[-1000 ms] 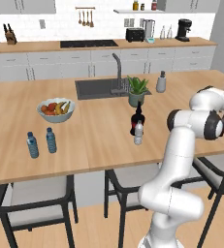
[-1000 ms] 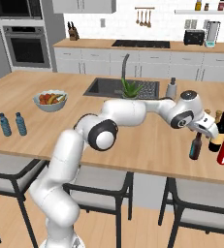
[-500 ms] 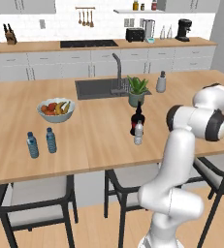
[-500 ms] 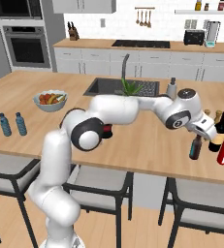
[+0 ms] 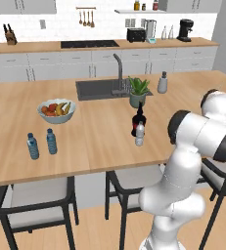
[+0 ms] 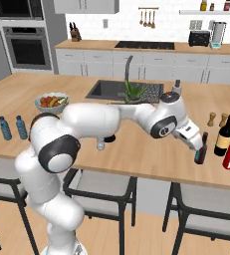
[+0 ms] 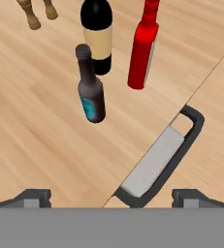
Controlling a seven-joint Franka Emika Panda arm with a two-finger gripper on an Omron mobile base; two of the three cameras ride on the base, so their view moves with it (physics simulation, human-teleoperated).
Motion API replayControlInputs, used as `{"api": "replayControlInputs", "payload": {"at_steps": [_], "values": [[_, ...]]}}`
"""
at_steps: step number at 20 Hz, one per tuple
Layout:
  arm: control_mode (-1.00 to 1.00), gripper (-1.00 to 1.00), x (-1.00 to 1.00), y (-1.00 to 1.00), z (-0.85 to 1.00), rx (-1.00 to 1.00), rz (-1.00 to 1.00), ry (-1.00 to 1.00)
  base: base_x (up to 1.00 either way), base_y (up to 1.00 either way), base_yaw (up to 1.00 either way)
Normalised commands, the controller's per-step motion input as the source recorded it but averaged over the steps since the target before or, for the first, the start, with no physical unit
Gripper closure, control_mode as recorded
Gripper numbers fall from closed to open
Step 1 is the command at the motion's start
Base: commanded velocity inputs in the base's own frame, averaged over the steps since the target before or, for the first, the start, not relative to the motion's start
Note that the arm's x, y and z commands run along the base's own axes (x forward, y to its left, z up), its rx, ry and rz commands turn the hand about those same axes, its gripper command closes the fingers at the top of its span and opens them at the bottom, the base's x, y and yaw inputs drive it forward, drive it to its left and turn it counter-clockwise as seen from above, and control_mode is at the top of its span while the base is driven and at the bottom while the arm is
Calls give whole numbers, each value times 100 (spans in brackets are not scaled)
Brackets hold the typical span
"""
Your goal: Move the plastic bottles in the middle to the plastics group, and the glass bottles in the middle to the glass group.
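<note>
The slim dark bottle (image 7: 90,92) with the teal label stands upright on the counter (image 6: 136,154), just beside the tall wine bottle (image 7: 97,34) with the cream label and a red bottle (image 7: 143,46). The end effector (image 7: 111,198) sits beside it with its fingers well apart and nothing between them, so this placement into the glass group looks done.

The squat dark bottle (image 5: 138,121) with the red label and the clear-whitish water bottle (image 5: 140,134) stand together mid-counter, not yet sorted. The two blue-tinted bottles (image 5: 41,143) wait far to the left.

The next move likely calls for swinging the arm to the middle pair and lining up on one neck without knocking its close neighbour.
</note>
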Motion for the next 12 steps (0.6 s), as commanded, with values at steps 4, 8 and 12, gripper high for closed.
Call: {"api": "replayControlInputs", "payload": {"at_steps": [4, 8, 12], "values": [[-100, -100, -22, 100, 13, -1, 0, 0, 0, 0, 0], [-100, -100, -1, 100, 18, 0, 7, 0, 0, 0, 0], [-100, -100, 1, 100, 24, 0, 14, 0, 0, 0, 0]]}}
